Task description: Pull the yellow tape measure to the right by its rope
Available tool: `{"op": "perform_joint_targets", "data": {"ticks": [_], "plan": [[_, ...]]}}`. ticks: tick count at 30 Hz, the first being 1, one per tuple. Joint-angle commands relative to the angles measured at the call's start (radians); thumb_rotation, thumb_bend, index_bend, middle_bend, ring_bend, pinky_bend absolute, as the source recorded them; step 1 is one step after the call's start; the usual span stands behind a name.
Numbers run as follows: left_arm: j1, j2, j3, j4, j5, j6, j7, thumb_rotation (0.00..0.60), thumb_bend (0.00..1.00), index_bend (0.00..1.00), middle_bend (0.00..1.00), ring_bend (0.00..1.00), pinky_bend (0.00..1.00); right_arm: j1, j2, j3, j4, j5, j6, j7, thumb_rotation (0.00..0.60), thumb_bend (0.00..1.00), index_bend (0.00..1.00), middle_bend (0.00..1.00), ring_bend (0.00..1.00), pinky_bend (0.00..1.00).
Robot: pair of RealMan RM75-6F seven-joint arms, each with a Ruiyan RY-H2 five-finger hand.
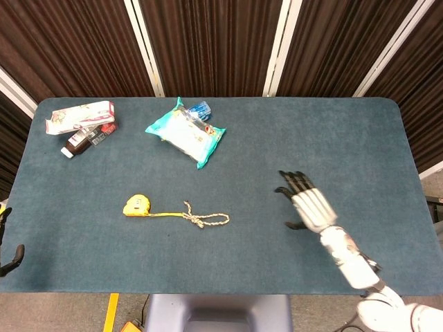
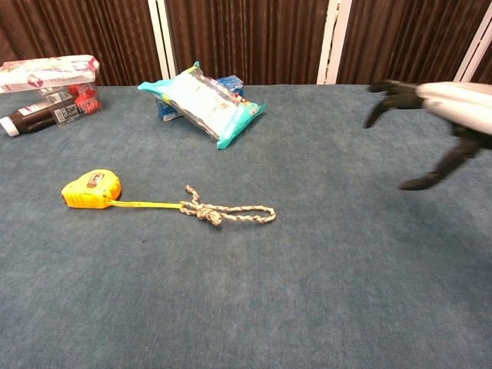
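Note:
The yellow tape measure (image 1: 137, 205) (image 2: 92, 189) lies on the blue table left of centre. A short yellow strip runs from it to a knotted, looped rope (image 1: 205, 220) (image 2: 228, 213) on its right. My right hand (image 1: 304, 203) (image 2: 435, 109) hovers over the table well to the right of the rope, fingers spread and holding nothing. Only fingertips of my left hand (image 1: 8, 250) show at the table's front left edge, apart and empty; the chest view does not show it.
A teal and white packet (image 1: 185, 132) (image 2: 203, 103) lies at the back centre-left with a blue item behind it. A pink and white box (image 1: 80, 115) (image 2: 48, 71) and a dark bottle (image 1: 82, 142) (image 2: 29, 118) sit at the back left corner.

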State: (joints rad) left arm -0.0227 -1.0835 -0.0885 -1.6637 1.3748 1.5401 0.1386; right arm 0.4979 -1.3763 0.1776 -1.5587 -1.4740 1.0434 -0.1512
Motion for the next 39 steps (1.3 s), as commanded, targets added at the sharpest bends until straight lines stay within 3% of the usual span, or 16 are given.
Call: {"op": "perform_joint_targets", "data": {"ticks": [1,10,15,22,28,39], "plan": [[0.002,0.004,-0.002,-0.001,-0.004,0.002,-0.006,0.600,0.41,0.08,0.00,0.00,0.14,0.071,-0.094,0.046,-0.014,0.081,-0.066,-0.088,0.600,0.24,0.39,0.04,0.00,0.00],[0.010,0.013,-0.009,-0.006,-0.011,0.011,-0.033,0.600,0.41,0.08,0.00,0.00,0.15,0.151,-0.222,0.058,0.003,0.176,-0.103,-0.168,0.600,0.33,0.41,0.04,0.01,0.00],[0.010,0.017,-0.012,-0.009,-0.019,0.006,-0.037,0.600,0.41,0.08,0.00,0.00,0.15,0.187,-0.282,0.046,0.040,0.221,-0.134,-0.194,0.600,0.48,0.43,0.04,0.01,0.00],[0.014,0.021,-0.013,-0.004,-0.019,0.008,-0.057,0.600,0.41,0.08,0.00,0.00,0.15,0.217,-0.347,0.025,0.110,0.254,-0.150,-0.212,0.600,0.47,0.44,0.04,0.01,0.00],[0.014,0.024,-0.013,-0.005,-0.016,0.007,-0.064,0.600,0.41,0.08,0.00,0.00,0.15,0.231,-0.375,0.014,0.138,0.268,-0.151,-0.218,0.600,0.39,0.44,0.04,0.01,0.00],[0.017,0.028,-0.015,-0.003,-0.016,0.011,-0.077,0.600,0.41,0.08,0.00,0.00,0.16,0.256,-0.418,0.002,0.178,0.285,-0.158,-0.226,0.600,0.38,0.52,0.04,0.01,0.00]]}}
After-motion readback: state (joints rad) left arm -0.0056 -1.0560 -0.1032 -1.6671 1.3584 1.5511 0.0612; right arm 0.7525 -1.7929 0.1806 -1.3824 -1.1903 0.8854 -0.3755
